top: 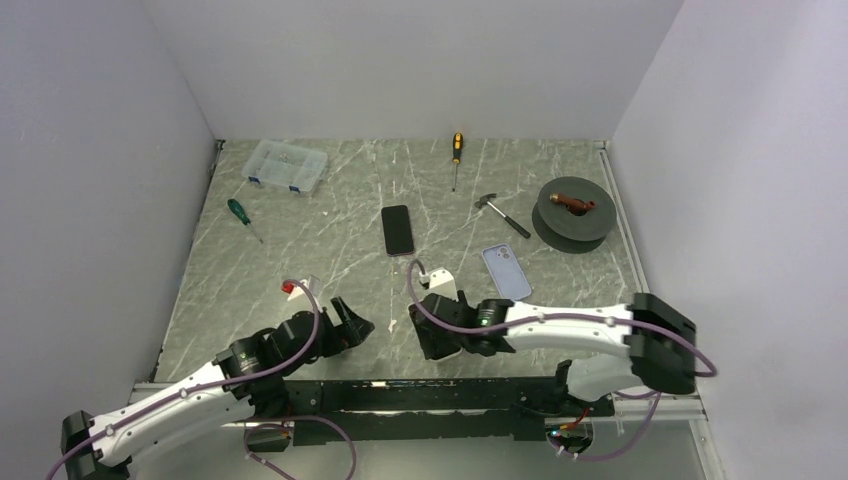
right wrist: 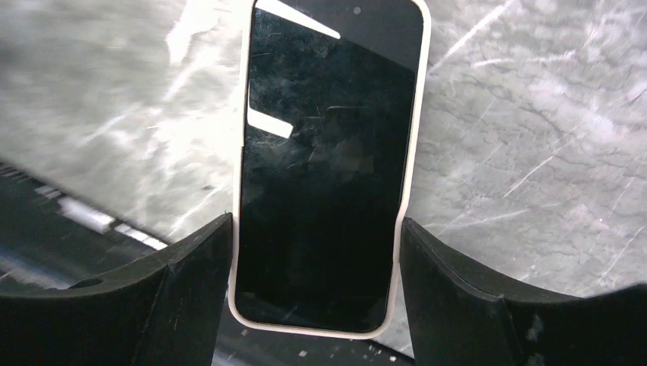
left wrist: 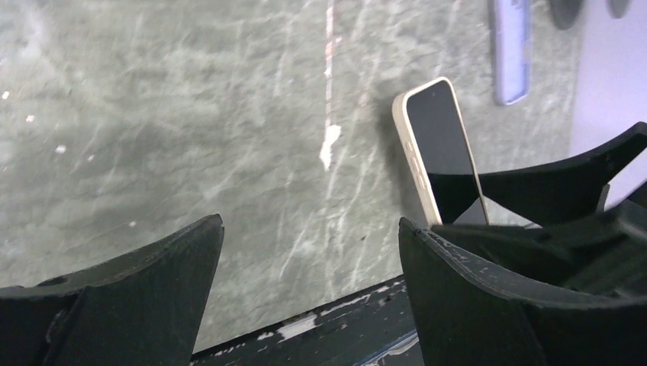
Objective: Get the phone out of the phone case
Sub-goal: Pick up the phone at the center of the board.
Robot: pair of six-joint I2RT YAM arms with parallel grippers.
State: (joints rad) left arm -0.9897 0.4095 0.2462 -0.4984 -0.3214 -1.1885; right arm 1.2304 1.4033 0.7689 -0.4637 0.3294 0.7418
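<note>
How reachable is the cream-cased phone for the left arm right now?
Probably yes: the left end effector is open beside the cream-cased phone, bare table between; the right end effector clamps only one end.

Left gripper [left wrist: 309, 225] jaws apart, empty; cream-cased phone [left wrist: 446, 137] beyond.

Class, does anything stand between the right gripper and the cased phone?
Nothing visible does. The phone sits between the fingers of the right gripper, which seem to touch both its edges.
</note>
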